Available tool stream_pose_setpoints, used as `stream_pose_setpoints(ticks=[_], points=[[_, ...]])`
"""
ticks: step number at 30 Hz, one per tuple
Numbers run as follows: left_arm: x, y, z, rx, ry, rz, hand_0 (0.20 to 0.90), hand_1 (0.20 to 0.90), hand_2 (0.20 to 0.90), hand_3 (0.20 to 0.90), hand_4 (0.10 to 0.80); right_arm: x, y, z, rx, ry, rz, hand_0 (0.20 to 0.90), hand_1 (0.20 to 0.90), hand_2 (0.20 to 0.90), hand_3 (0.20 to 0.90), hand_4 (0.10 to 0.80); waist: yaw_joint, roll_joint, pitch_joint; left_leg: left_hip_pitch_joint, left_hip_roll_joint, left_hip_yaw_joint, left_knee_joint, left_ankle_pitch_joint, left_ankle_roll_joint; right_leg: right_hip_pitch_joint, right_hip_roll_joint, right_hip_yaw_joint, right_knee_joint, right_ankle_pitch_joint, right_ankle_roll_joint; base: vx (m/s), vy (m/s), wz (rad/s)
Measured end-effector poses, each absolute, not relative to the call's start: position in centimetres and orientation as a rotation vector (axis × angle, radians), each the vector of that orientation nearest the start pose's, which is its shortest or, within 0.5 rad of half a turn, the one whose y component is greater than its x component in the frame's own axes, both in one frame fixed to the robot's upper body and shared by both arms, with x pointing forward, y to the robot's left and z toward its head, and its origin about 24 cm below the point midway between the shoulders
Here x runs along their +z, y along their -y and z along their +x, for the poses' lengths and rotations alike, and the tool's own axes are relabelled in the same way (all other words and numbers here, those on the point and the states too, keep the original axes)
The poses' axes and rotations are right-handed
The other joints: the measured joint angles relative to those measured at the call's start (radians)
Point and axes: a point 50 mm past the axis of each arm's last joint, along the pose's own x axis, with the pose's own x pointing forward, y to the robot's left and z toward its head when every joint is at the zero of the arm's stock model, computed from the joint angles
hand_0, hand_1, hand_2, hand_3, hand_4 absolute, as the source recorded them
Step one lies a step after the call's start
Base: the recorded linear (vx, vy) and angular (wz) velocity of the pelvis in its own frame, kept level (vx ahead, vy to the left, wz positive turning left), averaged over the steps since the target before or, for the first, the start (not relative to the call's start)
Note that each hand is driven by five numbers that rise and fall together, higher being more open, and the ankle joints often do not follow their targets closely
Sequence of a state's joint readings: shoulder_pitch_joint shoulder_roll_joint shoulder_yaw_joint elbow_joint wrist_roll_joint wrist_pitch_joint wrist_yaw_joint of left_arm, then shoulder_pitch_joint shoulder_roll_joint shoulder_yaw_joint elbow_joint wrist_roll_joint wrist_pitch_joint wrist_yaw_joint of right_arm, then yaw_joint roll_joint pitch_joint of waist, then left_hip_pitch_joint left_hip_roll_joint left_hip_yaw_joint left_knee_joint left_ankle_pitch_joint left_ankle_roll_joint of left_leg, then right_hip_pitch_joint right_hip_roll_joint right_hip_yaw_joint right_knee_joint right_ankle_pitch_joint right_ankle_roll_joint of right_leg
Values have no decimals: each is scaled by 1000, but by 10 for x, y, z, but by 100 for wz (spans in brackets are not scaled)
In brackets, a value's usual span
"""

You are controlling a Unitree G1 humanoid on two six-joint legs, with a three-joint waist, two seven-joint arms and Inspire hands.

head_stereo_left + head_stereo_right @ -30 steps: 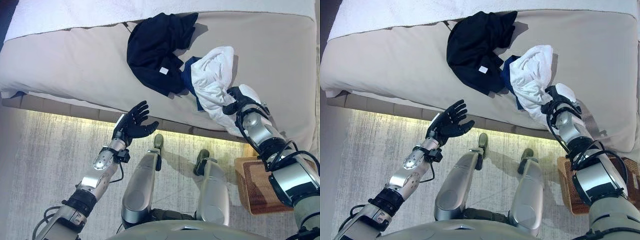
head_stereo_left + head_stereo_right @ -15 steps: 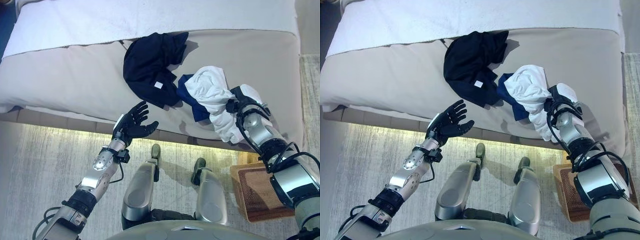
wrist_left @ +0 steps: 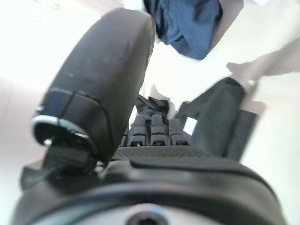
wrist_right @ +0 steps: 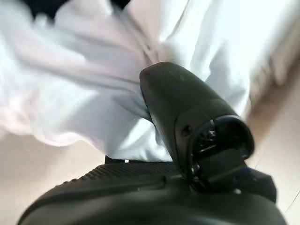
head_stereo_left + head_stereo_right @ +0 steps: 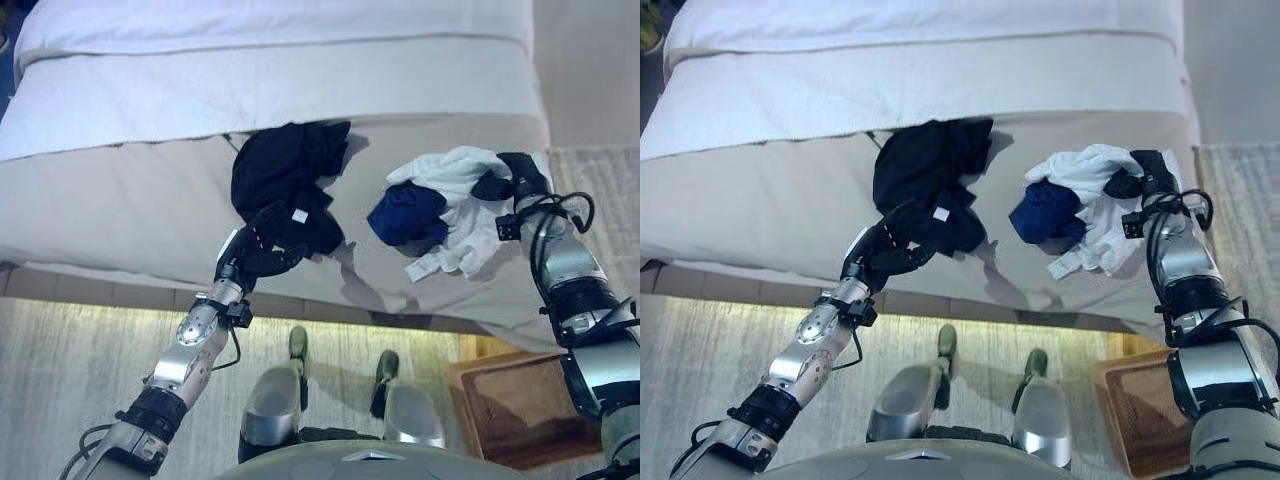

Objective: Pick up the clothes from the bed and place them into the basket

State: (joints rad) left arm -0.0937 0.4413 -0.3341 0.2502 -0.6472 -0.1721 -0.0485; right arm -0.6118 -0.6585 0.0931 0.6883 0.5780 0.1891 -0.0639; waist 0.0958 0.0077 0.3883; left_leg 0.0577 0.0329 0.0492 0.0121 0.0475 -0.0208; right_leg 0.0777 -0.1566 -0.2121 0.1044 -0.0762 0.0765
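**White bundle gripped, black garment within reach**

The white and blue clothes [image 5: 445,215] sit bunched near the bed's front edge, on its right side; the right hand [image 5: 510,178] is buried in the white cloth with its thumb pressing into the folds, so it appears to be clutching the bundle; the black garment [image 5: 285,185] lies just left of it on the bed [image 5: 120,200], apart from the bundle; the left hand [image 5: 262,240] sits at that garment's near edge, fingers spread, though whether they have caught any cloth I cannot tell; the basket [image 5: 520,405] stands on the floor at lower right, well below the bed edge. The step in hand looks like the pick-up of the white bundle; next it likely calls for lifting the cloth clear and swinging it down by the black garment on the bed before release.
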Motion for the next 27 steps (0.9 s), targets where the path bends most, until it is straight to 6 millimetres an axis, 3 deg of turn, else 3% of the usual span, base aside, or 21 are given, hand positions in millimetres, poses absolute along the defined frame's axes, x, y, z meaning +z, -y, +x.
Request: stream_pose_setpoints(ticks=[1,2,4,9,14,15,16,21,27], points=[[14,-178,259,-224,-128,-166,900,900,900,900,800,100,296,347,-235,-216,19,300,300,300,200,100,0,-4,-7,8,0,0,-2,0,0,11,2,0,-8,2,0,98,-23,4],[11,-179,258,-233,-145,-164,900,900,900,900,800,79,288,344,-177,-253,256,300,300,300,200,100,0,-23,-37,25,-2,0,-3,0,0,49,4,-6,-45,7,-1,80,-18,5],[10,-178,258,-248,-152,-165,900,900,900,900,800,61,278,340,-127,-289,405,300,300,300,200,100,2,-33,-66,33,-2,-2,-8,0,0,71,6,-18,-69,10,-2,94,-19,11],[3,-179,250,-275,-178,-170,900,900,900,900,800,43,254,335,3,-371,684,300,300,300,200,100,18,-31,-88,58,-2,-13,-19,0,0,106,12,-24,-87,10,-2,75,-16,7],[-6,-181,242,-283,-217,-175,900,900,900,900,800,35,243,334,33,-410,765,300,300,300,200,100,33,-31,-92,62,-1,-28,-19,0,0,123,14,-47,-88,10,-2,43,-14,13],[-6,-181,242,-281,-219,-175,900,900,900,900,800,32,244,333,20,-422,766,420,420,420,340,240,47,-31,-93,62,-1,-28,-19,0,0,124,14,-47,-89,10,-2,31,-9,6],[-7,-181,241,-280,-221,-174,900,900,900,900,800,29,245,331,9,-433,758,900,900,900,900,800,54,-31,-93,62,-1,-29,-19,0,0,124,13,-47,-89,10,-2,0,0,0],[-8,-183,241,-266,-230,-170,900,900,900,900,800,11,258,323,-103,-545,559,900,900,900,900,800,65,-31,-93,53,-5,-36,-20,0,0,118,12,-48,-89,10,-2,5,4,5],[-12,-184,239,-249,-256,-167,900,900,900,900,800,-1,264,316,-151,-606,486,900,900,900,900,800,61,-28,-116,30,-2,-27,-21,2,-3,87,20,-36,-89,19,-1,-7,-1,-3]])
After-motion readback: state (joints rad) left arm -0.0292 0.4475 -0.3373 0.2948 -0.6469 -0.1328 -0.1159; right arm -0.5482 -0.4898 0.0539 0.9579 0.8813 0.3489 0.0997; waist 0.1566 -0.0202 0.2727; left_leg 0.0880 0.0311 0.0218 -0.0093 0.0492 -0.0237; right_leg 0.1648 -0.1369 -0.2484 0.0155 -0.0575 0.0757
